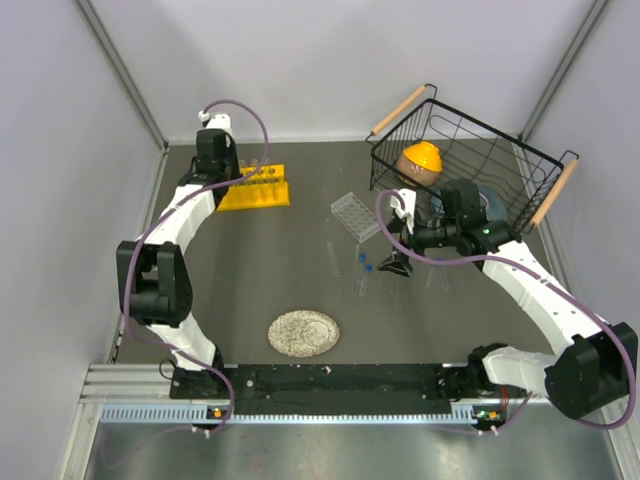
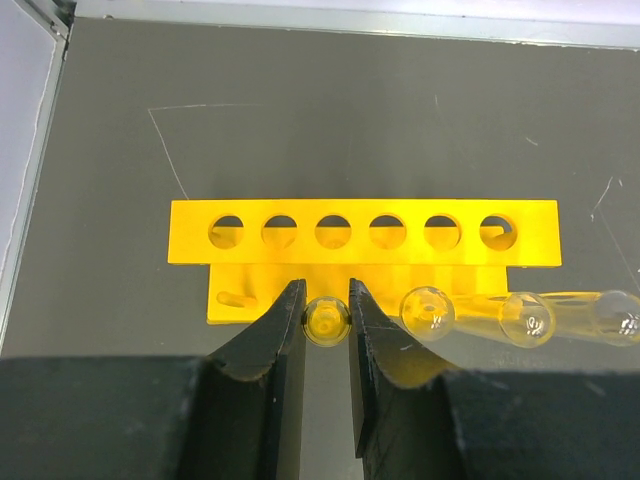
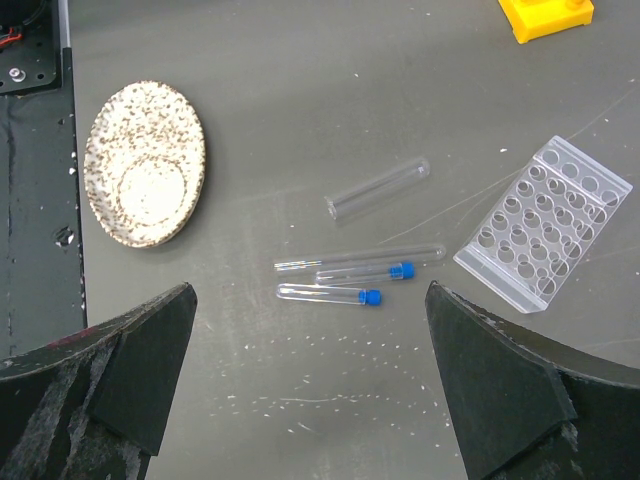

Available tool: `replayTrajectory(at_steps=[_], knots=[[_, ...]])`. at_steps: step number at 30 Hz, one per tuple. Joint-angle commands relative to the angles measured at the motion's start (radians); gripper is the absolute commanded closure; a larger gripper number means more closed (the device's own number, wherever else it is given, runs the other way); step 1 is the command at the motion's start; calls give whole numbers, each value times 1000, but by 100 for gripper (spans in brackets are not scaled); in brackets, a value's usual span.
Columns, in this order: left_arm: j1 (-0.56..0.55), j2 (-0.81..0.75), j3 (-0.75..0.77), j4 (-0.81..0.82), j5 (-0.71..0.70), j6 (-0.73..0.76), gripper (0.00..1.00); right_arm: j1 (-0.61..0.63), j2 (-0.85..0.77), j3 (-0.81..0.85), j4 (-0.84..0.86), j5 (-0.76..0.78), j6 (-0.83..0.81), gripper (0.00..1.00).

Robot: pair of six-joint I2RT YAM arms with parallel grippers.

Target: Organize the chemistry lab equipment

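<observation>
Left gripper: jaws are seen clamped on a glass test tube, right at the near edge of the yellow six-hole rack, which is set near the far-left corner of the surface. Right gripper: jaws are spread wide above two blue-capped vials lying loose, with a clear grid rack close beside them. Bare surface is left towards the speckled plate.

The rack is yellow, the vials blue-capped, the plate speckled.
</observation>
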Motion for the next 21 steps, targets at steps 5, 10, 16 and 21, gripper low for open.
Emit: replayTrajectory(at_steps=[5, 10, 16, 21], knots=[[9, 36, -7, 57, -17, -25, 95, -9, -6, -4, 22, -18, -23, 1], [15, 40, -18, 59, -18, -40, 89, -10, -5, -4, 19, -17, -25, 1], [17, 16, -22, 51, -32, -54, 71, -9, -3, -2, 22, -15, -26, 1], [18, -21, -28, 47, -41, -63, 57, -9, 0, -4, 20, -14, -26, 1]])
